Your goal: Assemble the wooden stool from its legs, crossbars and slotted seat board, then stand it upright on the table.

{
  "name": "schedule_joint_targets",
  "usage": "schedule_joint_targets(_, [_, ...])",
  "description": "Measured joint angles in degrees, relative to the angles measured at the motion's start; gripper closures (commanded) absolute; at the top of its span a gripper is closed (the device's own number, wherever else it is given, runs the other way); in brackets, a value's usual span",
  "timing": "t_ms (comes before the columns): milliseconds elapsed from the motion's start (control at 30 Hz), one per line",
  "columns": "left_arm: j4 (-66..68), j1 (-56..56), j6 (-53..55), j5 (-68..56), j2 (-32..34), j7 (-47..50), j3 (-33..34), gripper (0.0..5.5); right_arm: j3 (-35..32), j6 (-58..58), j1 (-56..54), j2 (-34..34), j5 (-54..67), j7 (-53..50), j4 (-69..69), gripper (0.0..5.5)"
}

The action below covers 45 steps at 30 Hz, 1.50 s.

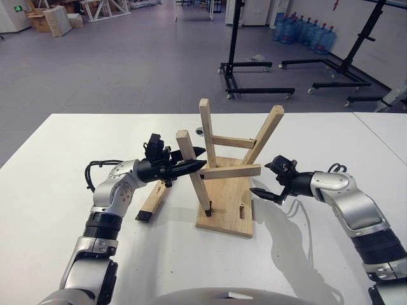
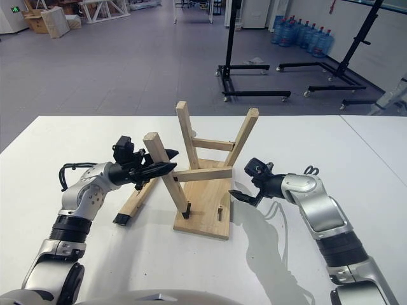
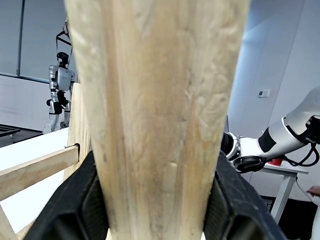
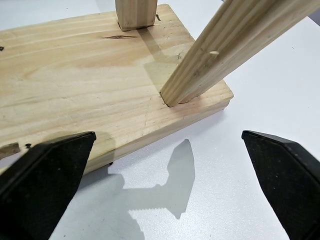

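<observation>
As left gripper (image 1: 191,166) clamps tilted pale wooden leg (image 1: 201,190), right gripper (image 1: 266,196) gapes beside slotted wooden seat board (image 1: 226,219); unheld board may skid.

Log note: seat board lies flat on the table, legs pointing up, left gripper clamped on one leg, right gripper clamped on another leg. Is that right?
Not quite. The right gripper holds nothing: in the right wrist view its jaws stand open over the table beside the seat board. The rest holds: the left gripper is clamped on one leg.
</observation>
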Motion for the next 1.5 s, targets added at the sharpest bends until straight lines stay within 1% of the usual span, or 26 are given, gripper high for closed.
schedule_joint_targets(133, [0.15,-0.54,-2.62,1.61,-0.11,-0.14,-1.20,3.45,0.10,0.01,0.00,0.08,0.00,-0.01,0.00,0.10])
schedule_joint_targets(367, [-0.27,-0.85,-2.70,2.24,-0.08,-0.09,-1.46,3.45,0.40,0.05,0.00,0.63,-0.05,-0.16,-0.01,0.10])
schedule_joint_targets(600, [0.09,-0.93,-5.99,3.97,0.17,-1.41,-2.56,3.45,1.45,0.05,0.00,1.29,-0.12,-0.18,-0.02,0.10])
schedule_joint_targets(867, [-0.53,-0.43,-9.23,5.69,1.56,-2.13,-5.09,3.45,1.59,0.19,0.00,1.39,-0.10,-0.27,-0.26,0.10])
schedule_joint_targets(1000, [-4.57,0.93,-13.52,9.16,3.39,-1.37,-8.10,3.45,1.60,0.68,0.04,1.67,-0.11,-0.70,-0.46,0.10])
schedule_joint_targets(1100, [-7.13,2.01,-14.62,10.64,3.93,0.72,-10.02,3.45,1.67,0.67,0.07,1.85,-0.13,-0.84,-0.43,0.10])
schedule_joint_targets(1200, [-8.52,2.61,-13.67,11.47,4.09,2.90,-11.27,3.45,1.66,0.86,0.49,1.98,-0.10,-1.33,-0.55,0.10])
schedule_joint_targets(1267, [-8.88,2.32,-10.89,11.57,4.43,4.44,-12.24,3.45,1.66,1.19,0.68,2.21,-0.06,-1.49,-0.80,0.10])
schedule_joint_targets(1500, [-9.96,0.50,-10.57,12.04,6.98,4.64,-16.95,3.45,1.61,1.25,1.12,2.48,-0.01,-2.13,-1.86,0.10])
